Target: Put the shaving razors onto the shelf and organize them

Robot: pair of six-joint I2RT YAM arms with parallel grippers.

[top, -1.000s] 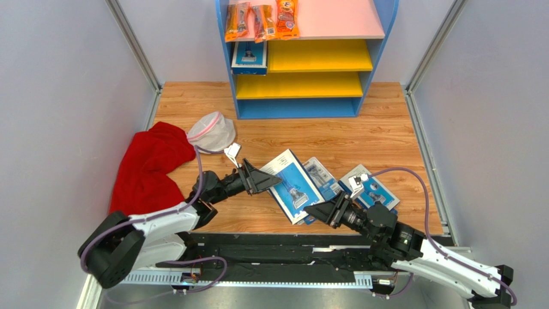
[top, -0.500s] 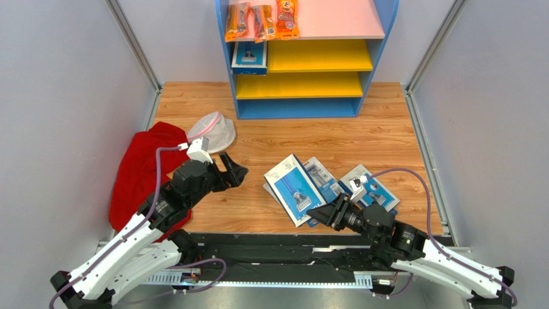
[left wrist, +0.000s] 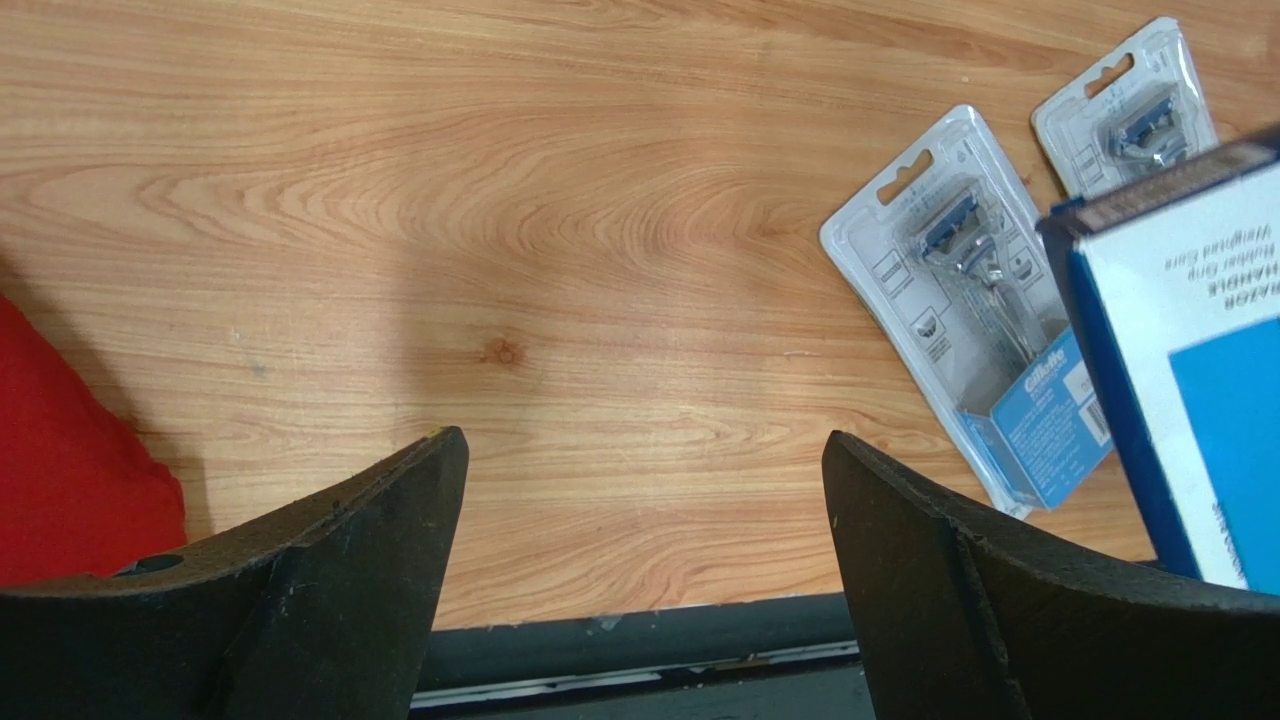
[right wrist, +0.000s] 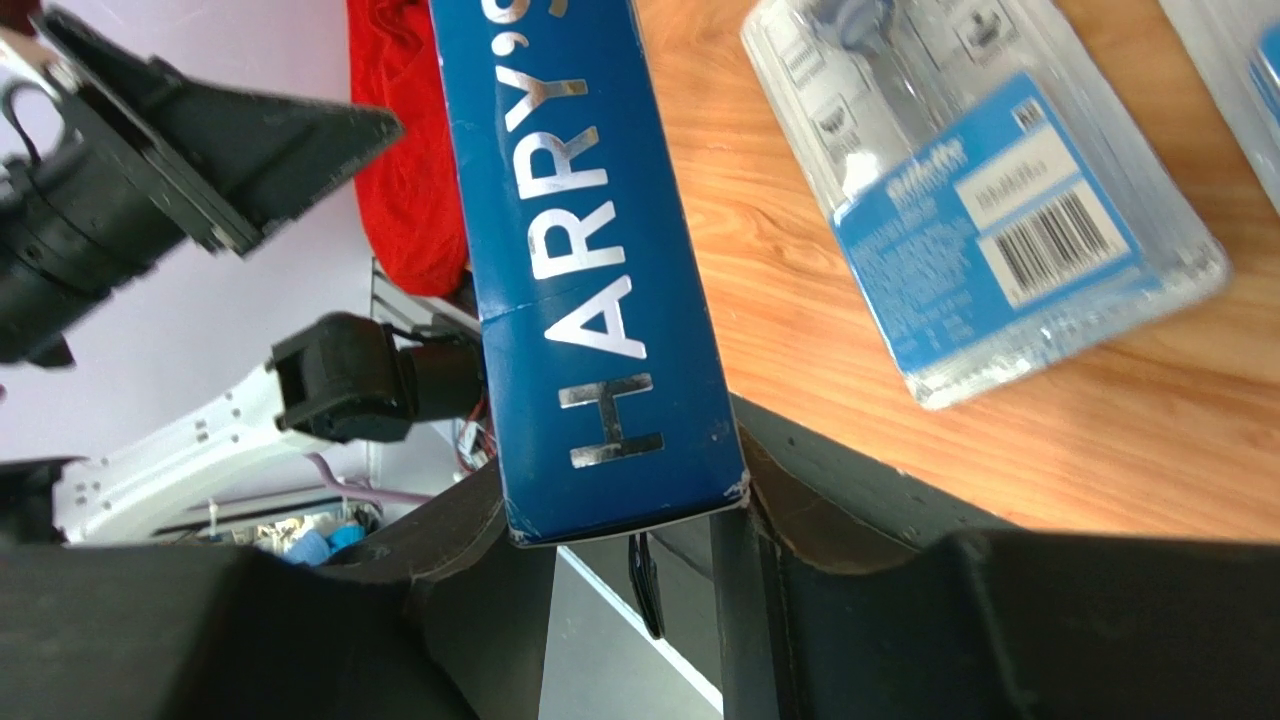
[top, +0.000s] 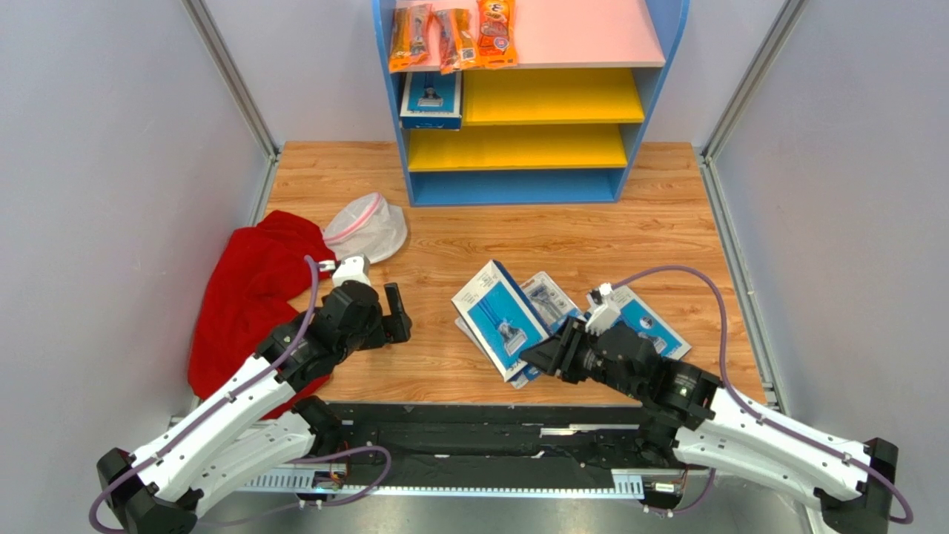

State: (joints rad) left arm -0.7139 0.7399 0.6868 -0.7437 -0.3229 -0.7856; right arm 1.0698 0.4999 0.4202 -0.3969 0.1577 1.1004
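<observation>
My right gripper [top: 544, 358] is shut on the near end of a large blue razor pack [top: 497, 316]. In the right wrist view that pack [right wrist: 583, 270] stands on edge between my fingers [right wrist: 624, 518], lifted off the wood. Two smaller pale razor packs lie flat beside it [top: 553, 298] [top: 648, 319]. One of them shows in the right wrist view [right wrist: 992, 195]. Another razor pack [top: 430, 98] sits on the left of the upper yellow shelf of the blue-framed shelf [top: 657, 106]. My left gripper [top: 394, 317] is open and empty over bare wood [left wrist: 639, 450], left of the packs.
A red cloth [top: 254, 292] and a white mesh bag [top: 368, 226] lie at the left. Orange snack packets [top: 451, 33] sit on the shelf's pink top board. Grey walls close in both sides. The black rail runs along the near table edge [left wrist: 631, 648].
My left gripper has drawn back leftward from the large blue pack, open. My right gripper has moved only slightly, still holding that pack.
</observation>
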